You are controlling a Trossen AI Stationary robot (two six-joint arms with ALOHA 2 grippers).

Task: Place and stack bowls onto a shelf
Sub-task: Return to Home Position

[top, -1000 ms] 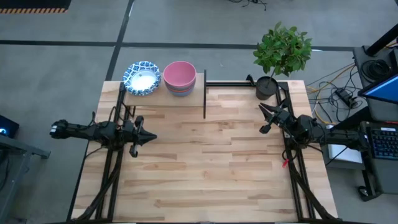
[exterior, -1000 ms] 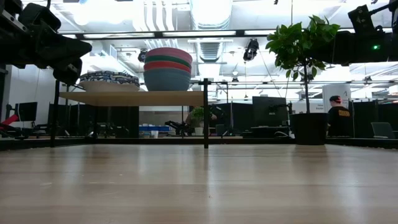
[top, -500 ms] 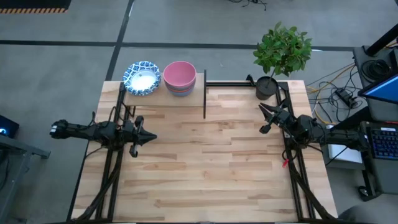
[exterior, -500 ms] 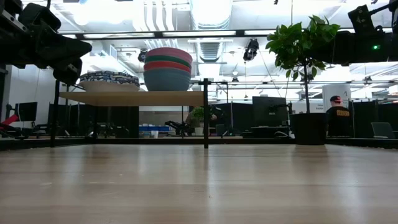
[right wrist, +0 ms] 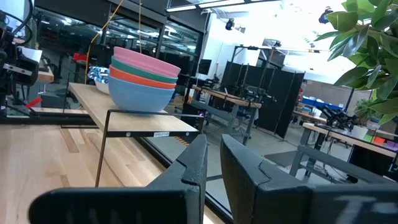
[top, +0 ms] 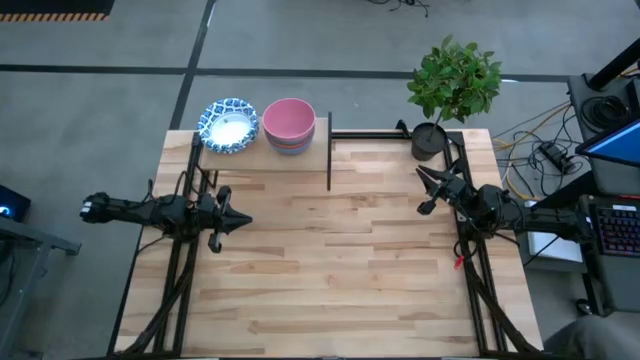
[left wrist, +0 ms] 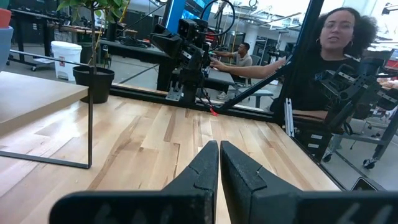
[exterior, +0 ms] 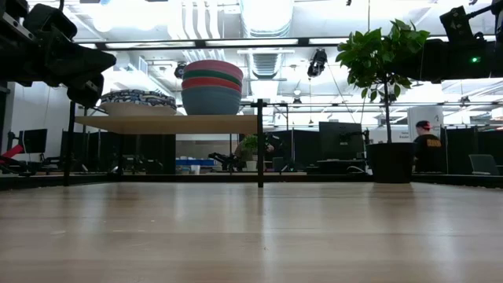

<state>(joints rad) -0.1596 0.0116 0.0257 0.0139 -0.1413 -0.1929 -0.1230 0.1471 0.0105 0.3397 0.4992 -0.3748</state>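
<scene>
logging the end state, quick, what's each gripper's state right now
Left gripper: shut, holding nothing.
Right gripper: shut, holding nothing.

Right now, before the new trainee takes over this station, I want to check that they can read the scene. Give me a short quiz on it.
1. Multiple choice: which bowl tops the coloured stack on the shelf? A red, B pink, C blue.
2. True or false: the left hand holds a bowl.
3. Short answer: what stands beside the coloured stack on the shelf?

Key
1. B, the pink bowl.
2. False: the left hand and the right hand both hold nothing.
3. The white-and-blue bowls.
</scene>
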